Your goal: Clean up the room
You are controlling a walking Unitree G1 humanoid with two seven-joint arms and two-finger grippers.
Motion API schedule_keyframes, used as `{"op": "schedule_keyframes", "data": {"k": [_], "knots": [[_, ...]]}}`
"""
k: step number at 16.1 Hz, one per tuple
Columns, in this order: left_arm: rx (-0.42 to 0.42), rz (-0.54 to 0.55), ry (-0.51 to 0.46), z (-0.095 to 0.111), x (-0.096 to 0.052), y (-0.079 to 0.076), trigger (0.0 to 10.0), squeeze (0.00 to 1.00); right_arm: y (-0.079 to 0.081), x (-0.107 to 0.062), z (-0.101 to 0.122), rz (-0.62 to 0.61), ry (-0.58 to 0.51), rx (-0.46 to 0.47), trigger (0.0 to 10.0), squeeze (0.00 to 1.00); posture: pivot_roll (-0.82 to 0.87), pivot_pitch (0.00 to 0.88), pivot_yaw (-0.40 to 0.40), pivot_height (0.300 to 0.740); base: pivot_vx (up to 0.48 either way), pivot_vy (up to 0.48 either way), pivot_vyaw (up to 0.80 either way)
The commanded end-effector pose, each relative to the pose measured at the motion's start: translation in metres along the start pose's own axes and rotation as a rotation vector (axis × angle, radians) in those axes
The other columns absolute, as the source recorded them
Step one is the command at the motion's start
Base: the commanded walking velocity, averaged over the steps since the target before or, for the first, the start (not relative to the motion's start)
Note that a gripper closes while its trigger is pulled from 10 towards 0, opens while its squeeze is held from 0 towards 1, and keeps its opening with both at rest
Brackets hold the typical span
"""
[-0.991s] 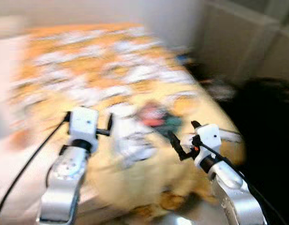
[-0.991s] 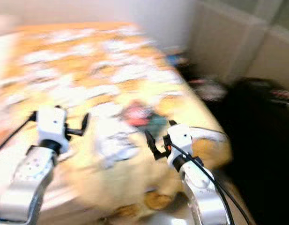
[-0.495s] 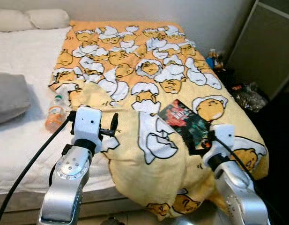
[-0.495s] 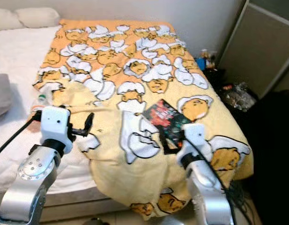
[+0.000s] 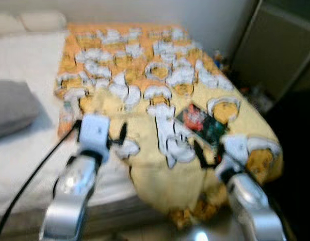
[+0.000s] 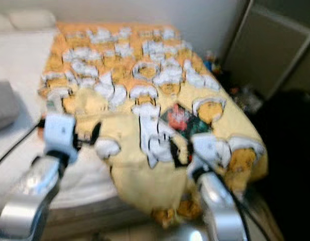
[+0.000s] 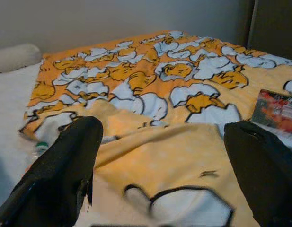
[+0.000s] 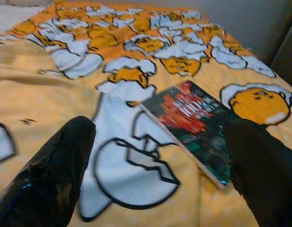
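Nearest us, over the soft yellow-and-orange cartoon-egg blanket (image 5: 144, 95), our left gripper (image 7: 160, 156) and right gripper (image 8: 155, 161) both hover with fingers spread wide, holding nothing. Just beyond the right gripper, a flat, glossy red-and-green book (image 8: 195, 125) lies on the blanket's rumpled near corner. We judge a level, slow approach toward its edge best. Left of the blanket lies a grey pillow (image 5: 11, 108); beyond it, white pillows (image 5: 29, 21).
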State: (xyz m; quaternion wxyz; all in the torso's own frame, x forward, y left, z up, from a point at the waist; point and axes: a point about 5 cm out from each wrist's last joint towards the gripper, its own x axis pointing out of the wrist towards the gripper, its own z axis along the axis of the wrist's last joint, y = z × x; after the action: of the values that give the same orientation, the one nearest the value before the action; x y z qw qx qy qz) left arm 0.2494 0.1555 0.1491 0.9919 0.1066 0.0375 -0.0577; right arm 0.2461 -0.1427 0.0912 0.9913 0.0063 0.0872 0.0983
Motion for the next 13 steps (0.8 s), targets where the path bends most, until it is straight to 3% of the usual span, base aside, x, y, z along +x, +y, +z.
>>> {"op": "schedule_keyframes", "data": {"k": [1, 13], "knots": [[-0.005, -0.008, -0.010, 0.0031, 0.0006, -0.0020, 10.0, 0.00, -0.0061, 0.0003, 0.0015, -0.024, -0.007, -0.026, 10.0, 0.00, -0.03, 0.000, -0.042, 0.740, 0.000, 0.274, 0.00], [0.005, -0.019, -0.005, 0.0021, 0.0001, -0.0025, 10.0, 0.00, -0.0076, -0.0015, 0.0010, -0.025, -0.023, -0.006, 10.0, 0.00, -0.03, 0.000, -0.040, 0.740, 0.000, 0.273, 0.00]]}}
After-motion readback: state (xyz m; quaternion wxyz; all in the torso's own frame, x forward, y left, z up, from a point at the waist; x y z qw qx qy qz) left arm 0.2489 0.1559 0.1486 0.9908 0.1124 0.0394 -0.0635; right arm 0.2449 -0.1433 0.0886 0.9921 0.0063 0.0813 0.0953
